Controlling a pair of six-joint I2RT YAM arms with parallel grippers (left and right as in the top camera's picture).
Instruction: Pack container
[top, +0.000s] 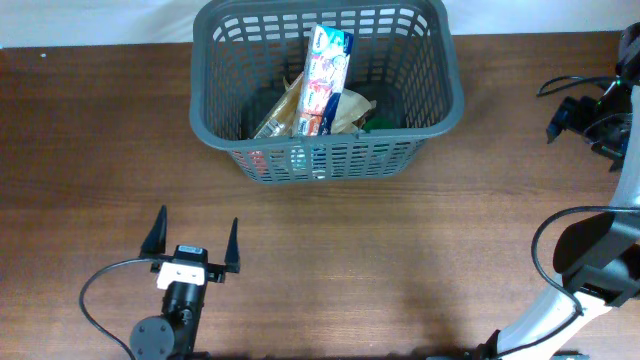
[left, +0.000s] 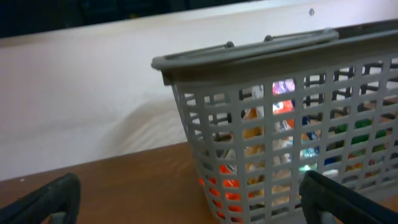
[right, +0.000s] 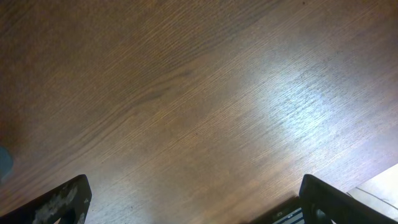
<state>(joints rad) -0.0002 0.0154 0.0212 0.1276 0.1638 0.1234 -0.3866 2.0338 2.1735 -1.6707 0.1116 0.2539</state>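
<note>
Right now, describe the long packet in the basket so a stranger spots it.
Find the dark grey basket far across the table. Lying on top inside is a long packet, white with a blue end. Unlike the crumpled brown wrappers beside it, it is straight.

**Arm hardware as I see it from my station**

Overhead view: the left arm (top: 178, 295) is built of black cylindrical links on a round black base. A white block (top: 180, 266) sits behind the left gripper (top: 199, 216), whose fingers (top: 156, 235) are black tapering blades. A thin black cable (top: 83, 298) loops beside it. The right arm (top: 598, 250) has a black upper link, a white lower link (top: 545, 315) and curling black cables. Right wrist view: the right gripper (right: 191, 186) has dark, blunt fingertips (right: 59, 202), one of them scuffed grey.
</note>
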